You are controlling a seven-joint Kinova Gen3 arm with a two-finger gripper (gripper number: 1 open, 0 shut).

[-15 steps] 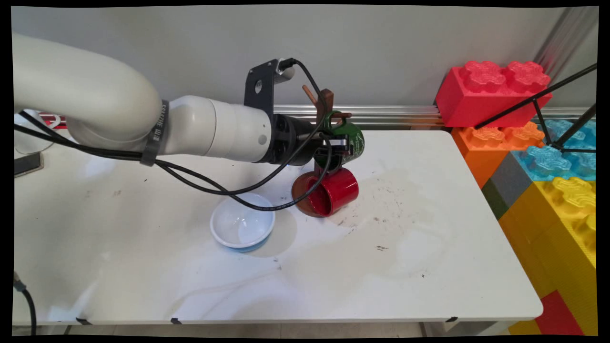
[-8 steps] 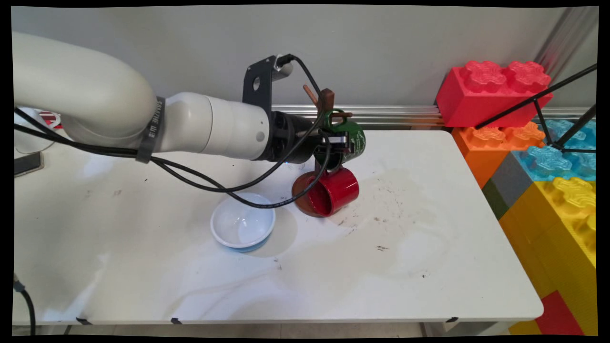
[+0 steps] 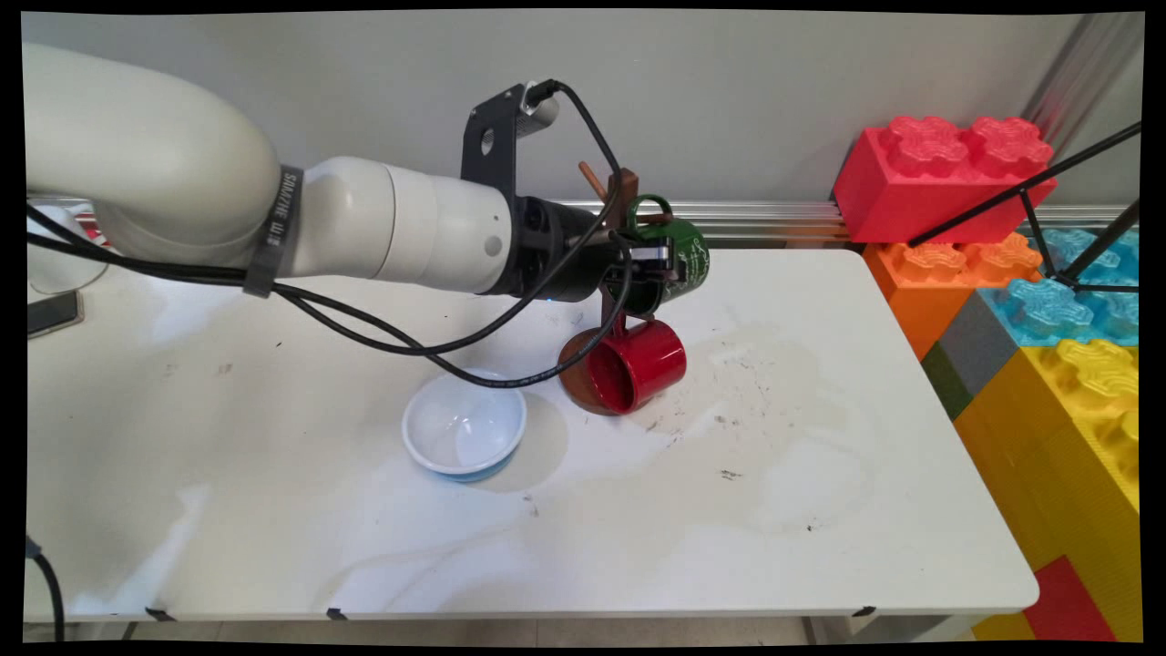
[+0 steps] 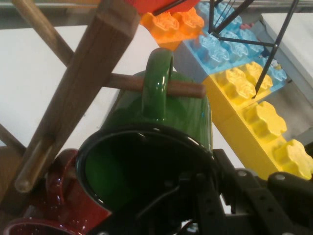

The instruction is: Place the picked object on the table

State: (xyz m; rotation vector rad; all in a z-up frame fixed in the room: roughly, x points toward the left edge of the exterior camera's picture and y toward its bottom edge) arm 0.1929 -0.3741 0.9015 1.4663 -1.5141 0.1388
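Hanging by its handle on a peg of the wooden mug tree (image 3: 623, 196), the green mug (image 3: 681, 260) is clenched at its rim by the black tool (image 3: 649, 266), one finger inside the mouth. A red mug (image 3: 638, 364) hangs just below on the same tree. A white bowl (image 3: 465, 426) sits nearby on the desk (image 3: 802, 510), with toy bricks (image 3: 1048, 301) stacked beyond its right edge.

Green mug (image 4: 161, 122) with handle looped over a wooden peg (image 4: 146, 84) of the mug rack (image 4: 78, 93), gripper (image 4: 205, 205) clamped on its rim, red mug (image 4: 63, 196) below left, coloured blocks (image 4: 254, 98) past the white table (image 4: 29, 83)'s edge.
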